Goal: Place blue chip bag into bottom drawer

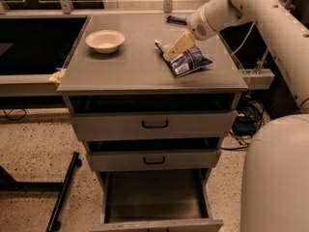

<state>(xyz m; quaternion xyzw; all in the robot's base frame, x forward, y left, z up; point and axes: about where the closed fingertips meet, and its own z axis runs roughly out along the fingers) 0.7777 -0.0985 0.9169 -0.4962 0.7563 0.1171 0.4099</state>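
Observation:
The blue chip bag (pixel 187 62) lies on the right half of the grey cabinet top (pixel 125 66), dark blue with white patches. My gripper (pixel 173 50), cream-coloured at the end of the white arm, hangs just over the bag's upper left end, still several cm above its surface. The bottom drawer (pixel 153 202) is pulled out at the foot of the cabinet, and its wide flat floor shows nothing on it.
A white bowl (pixel 105 40) stands at the back left of the top. A small black bar-shaped object (pixel 176 20) lies at the back. Two shallower drawers with black handles (pixel 155 124) are slightly pulled out. My white base (pixel 277 178) fills the lower right.

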